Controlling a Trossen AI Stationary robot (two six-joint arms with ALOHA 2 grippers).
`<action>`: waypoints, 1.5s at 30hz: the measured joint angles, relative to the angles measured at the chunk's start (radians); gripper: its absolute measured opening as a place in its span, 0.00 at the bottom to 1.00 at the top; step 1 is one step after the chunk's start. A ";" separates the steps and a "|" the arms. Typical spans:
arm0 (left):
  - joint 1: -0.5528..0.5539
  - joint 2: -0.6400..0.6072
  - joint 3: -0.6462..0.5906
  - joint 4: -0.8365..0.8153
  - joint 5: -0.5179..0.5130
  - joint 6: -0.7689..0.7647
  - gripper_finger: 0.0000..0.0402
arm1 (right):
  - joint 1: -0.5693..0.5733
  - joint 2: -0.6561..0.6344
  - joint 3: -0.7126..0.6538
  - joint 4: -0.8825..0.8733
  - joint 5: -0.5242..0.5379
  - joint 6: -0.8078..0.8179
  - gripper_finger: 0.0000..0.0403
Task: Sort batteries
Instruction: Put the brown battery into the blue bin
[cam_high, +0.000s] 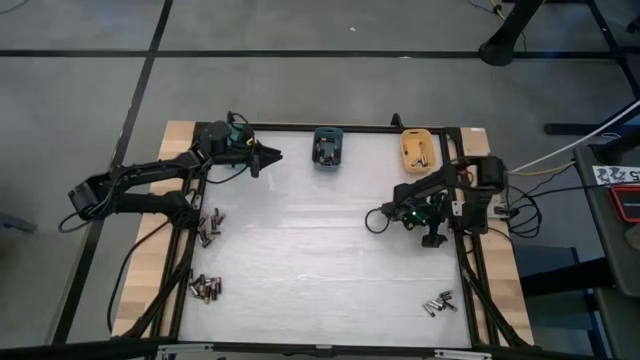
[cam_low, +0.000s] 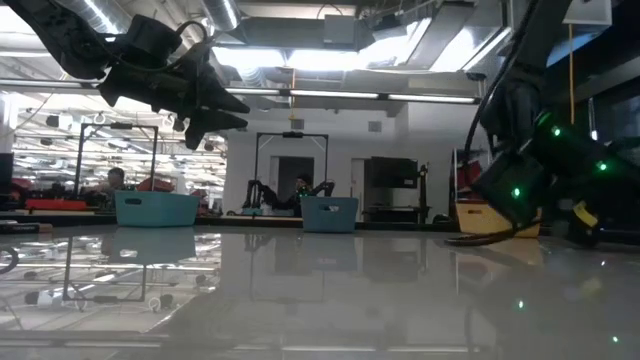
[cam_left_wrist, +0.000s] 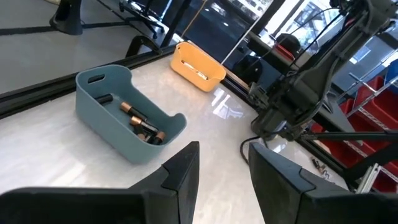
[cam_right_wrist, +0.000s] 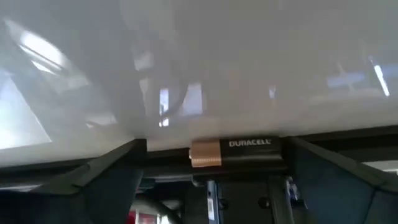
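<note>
My right gripper (cam_high: 376, 220) is low over the table's right half, tipped down, fingers spread wide. A black battery with a coppery end (cam_right_wrist: 236, 151) lies crosswise between them. My left gripper (cam_left_wrist: 224, 148) hangs above the table's far left, open and holding nothing. It points at a blue-grey bin (cam_left_wrist: 93, 102) that holds several batteries (cam_left_wrist: 142, 122). This bin (cam_high: 328, 148) stands at the far edge. An orange bin (cam_high: 417, 150) stands to its right. My right gripper has the battery lying across the gap between its spread fingers, out at the fingertips. Its black end (cam_right_wrist: 278, 151) is next to one finger, and its coppery end (cam_right_wrist: 202, 153) stands apart from the other. Whether a finger touches it, I cannot tell.
Loose batteries lie in clusters by the left edge (cam_high: 210, 228), at the near left (cam_high: 205, 288) and at the near right corner (cam_high: 438, 302). A black frame (cam_high: 300, 127) runs around the white table top. The middle of the table is bare.
</note>
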 joint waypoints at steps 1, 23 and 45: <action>0.000 0.000 0.000 0.000 0.005 -0.003 0.32 | 0.000 0.022 0.000 -0.014 0.003 0.000 0.94; -0.007 0.000 0.000 -0.008 0.053 -0.009 0.32 | 0.001 0.067 -0.003 -0.027 -0.050 -0.026 0.48; -0.007 0.000 0.000 -0.003 0.045 -0.003 0.32 | 0.001 -0.131 0.402 -0.060 -0.081 0.078 0.19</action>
